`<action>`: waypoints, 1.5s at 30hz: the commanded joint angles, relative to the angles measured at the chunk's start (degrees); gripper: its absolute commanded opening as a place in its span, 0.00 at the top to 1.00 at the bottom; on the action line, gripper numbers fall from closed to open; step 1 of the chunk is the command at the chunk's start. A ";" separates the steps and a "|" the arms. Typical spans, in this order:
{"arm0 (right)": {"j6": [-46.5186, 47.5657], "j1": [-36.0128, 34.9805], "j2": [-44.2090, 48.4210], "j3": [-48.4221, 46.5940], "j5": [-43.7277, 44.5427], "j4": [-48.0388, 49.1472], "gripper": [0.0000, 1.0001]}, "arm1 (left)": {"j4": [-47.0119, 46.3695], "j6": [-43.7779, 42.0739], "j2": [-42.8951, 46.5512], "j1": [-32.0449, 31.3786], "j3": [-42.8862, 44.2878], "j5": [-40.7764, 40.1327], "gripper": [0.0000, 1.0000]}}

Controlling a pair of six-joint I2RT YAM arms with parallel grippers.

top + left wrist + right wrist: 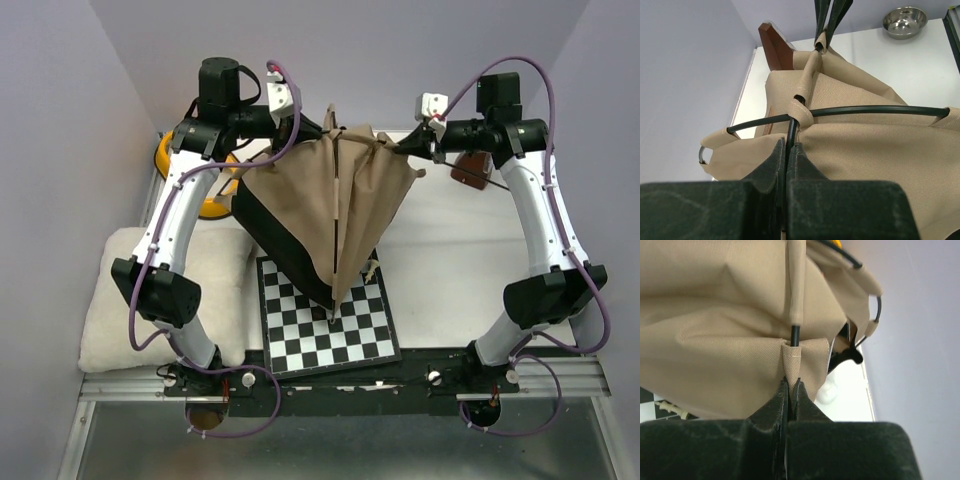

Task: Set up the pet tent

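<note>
**Grips.** Your left gripper (788, 147) has its jaws pressed together on a thin black pole (790, 131) that runs straight out from between the fingertips. Your right gripper (791, 385) is clamped the same way on a stitched tan corner tab (792, 357), where a pole end slips into the cloth (I cannot tell whether the pads bite the pole itself or only fabric).

**Progress, as I judge it.** The pet tent (330, 205) is part-way up.
- **Done:** the poles are sleeved and cross under a fabric loop (801, 114) just ahead of your left fingertips. The second pole (875, 110) bows sideways across that point, with tan cloth drawn over the frame.
- **Left:** the tent hangs lopsided between your two grippers, its black lining sagging toward the left arm's side, and it does not stand alone. Expect to spread the base, set it down flat, then let go.

**Position.**
- The tent begins at both sets of fingertips and fills the gap between them.
- In the left wrist view the cloth spreads right of the held pole. In the right wrist view it spreads above and left of the tab.
- Back toward the arm bases, a lower tip reaches over the chessboard (340, 340) (contact uncertain).
- Farther out, a white cushion (110, 300) lies beneath the left arm.
- A steel bowl (905, 21) sits well beyond the tent.
</note>
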State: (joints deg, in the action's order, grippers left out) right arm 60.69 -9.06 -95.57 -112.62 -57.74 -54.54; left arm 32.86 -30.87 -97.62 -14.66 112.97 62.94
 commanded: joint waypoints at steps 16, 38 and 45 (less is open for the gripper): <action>15.78 18.81 -2.51 17.25 13.79 -10.41 0.96 | -3.32 -1.91 -0.37 17.55 -0.03 -7.39 1.00; -12.40 19.96 1.60 15.05 -5.01 -7.96 0.99 | -18.69 27.07 -3.38 17.38 5.61 -16.69 0.37; -48.92 20.13 11.09 26.81 -12.57 19.67 0.99 | -21.52 34.38 2.61 17.38 2.97 -19.87 0.36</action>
State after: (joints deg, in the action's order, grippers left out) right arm 39.83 10.83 -89.43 -91.50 -63.22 -54.26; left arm 14.92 -4.10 -100.03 2.28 117.56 46.83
